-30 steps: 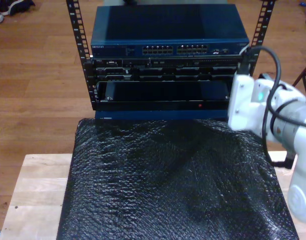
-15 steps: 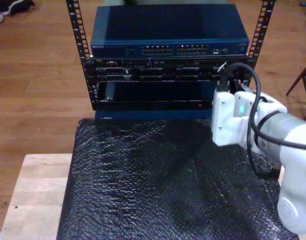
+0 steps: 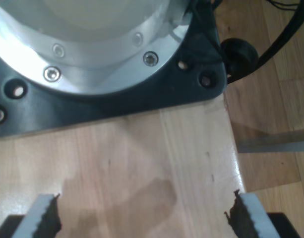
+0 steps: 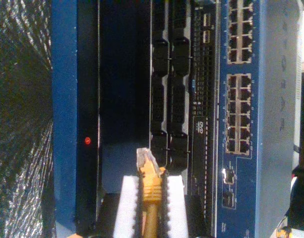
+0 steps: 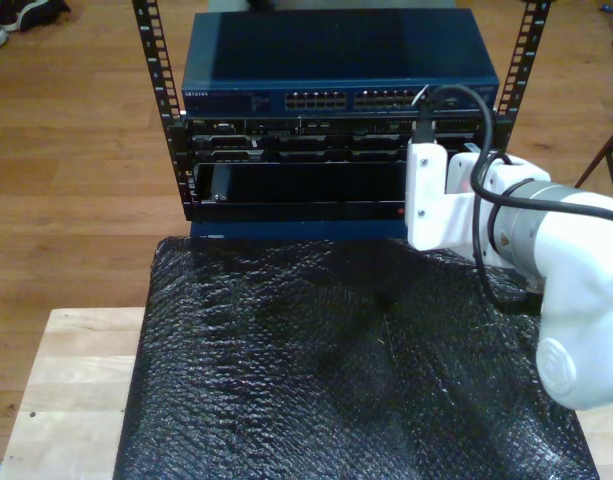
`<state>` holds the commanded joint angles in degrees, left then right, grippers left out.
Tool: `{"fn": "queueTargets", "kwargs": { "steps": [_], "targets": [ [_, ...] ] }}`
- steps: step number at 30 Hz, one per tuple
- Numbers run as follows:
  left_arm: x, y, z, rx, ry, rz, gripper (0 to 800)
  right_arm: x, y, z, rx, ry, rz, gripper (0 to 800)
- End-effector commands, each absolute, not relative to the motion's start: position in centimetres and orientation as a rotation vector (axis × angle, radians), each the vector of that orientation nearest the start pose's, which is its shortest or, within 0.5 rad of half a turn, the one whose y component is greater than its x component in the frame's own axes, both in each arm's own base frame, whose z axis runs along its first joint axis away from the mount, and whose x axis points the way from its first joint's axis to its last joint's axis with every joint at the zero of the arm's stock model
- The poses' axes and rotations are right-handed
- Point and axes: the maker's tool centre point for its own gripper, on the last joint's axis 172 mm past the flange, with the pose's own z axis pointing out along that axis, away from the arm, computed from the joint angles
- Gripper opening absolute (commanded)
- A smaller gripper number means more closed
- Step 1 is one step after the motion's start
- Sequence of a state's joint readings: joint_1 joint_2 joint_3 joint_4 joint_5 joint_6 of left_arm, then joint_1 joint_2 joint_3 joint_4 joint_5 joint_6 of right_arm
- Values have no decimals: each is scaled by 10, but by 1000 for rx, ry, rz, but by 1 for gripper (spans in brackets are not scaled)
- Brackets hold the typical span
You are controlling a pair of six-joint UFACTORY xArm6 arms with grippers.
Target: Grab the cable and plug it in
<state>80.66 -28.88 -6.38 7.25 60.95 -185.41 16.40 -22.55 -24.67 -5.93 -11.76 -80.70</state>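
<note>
The cable (image 4: 150, 198) is yellow-orange, and its clear plug (image 4: 144, 157) points at the rack's dark front. My second gripper (image 4: 151, 184) is shut on the cable just behind the plug, with white pads (image 4: 128, 203) on either side. Beyond it stands the blue network switch (image 4: 239, 114) with its rows of ports, off to one side of the plug. In the exterior view the second arm's white wrist block (image 5: 431, 197) hangs in front of the rack, toward that view's right. My first gripper (image 3: 144, 220) stands open over bare wood with nothing between its fingers (image 3: 45, 218).
The blue switch (image 5: 336, 100) tops a black rack (image 5: 286, 170) with dark panels below it. A black bubble-wrap mat (image 5: 336, 370) covers the wooden table (image 5: 76, 380). A round metal and black arm base (image 3: 92, 59) stands by the table's edge, near the first gripper.
The second arm has swung toward the exterior view's left and closer to the rack front, its wrist block rising level with the lower panels.
</note>
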Motion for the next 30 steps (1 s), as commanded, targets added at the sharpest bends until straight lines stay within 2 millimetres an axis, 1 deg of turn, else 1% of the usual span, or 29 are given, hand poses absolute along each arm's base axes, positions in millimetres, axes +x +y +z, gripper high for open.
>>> {"fn": "queueTargets", "kwargs": {
  "steps": [1,3,4,6,8,10,14,18,21,22,26,28,30],
  "targets": [
    [-5,126,33,-2298,2686,-356,800,489,161,303,1406,1857,1088,0],
    [-4,126,33,-2296,2688,-356,800,489,164,301,1372,1868,1088,0],
    [-5,126,33,-2298,2686,-356,800,490,165,303,1364,1856,1106,0],
    [-5,126,33,-2298,2686,-356,800,492,167,316,1335,1816,1157,0],
    [-5,126,33,-2298,2686,-356,800,492,169,323,1311,1790,1192,0],
    [-5,126,33,-2298,2686,-356,800,492,170,325,1300,1782,1206,0],
    [-5,126,33,-2298,2686,-356,800,497,164,332,1292,1731,1245,0],
    [-5,126,33,-2298,2686,-356,800,510,148,334,1316,1643,1292,0],
    [-5,126,33,-2298,2686,-356,800,515,143,333,1348,1607,1317,0],
    [-5,126,33,-2298,2686,-356,800,516,142,331,1358,1601,1322,0],
    [-5,126,33,-2298,2686,-356,800,517,141,335,1345,1546,1374,0],
    [-5,126,33,-2298,2686,-356,800,521,143,333,1332,1532,1395,0],
    [-5,126,33,-2298,2686,-356,800,521,144,328,1324,1531,1400,0]
  ]
}}
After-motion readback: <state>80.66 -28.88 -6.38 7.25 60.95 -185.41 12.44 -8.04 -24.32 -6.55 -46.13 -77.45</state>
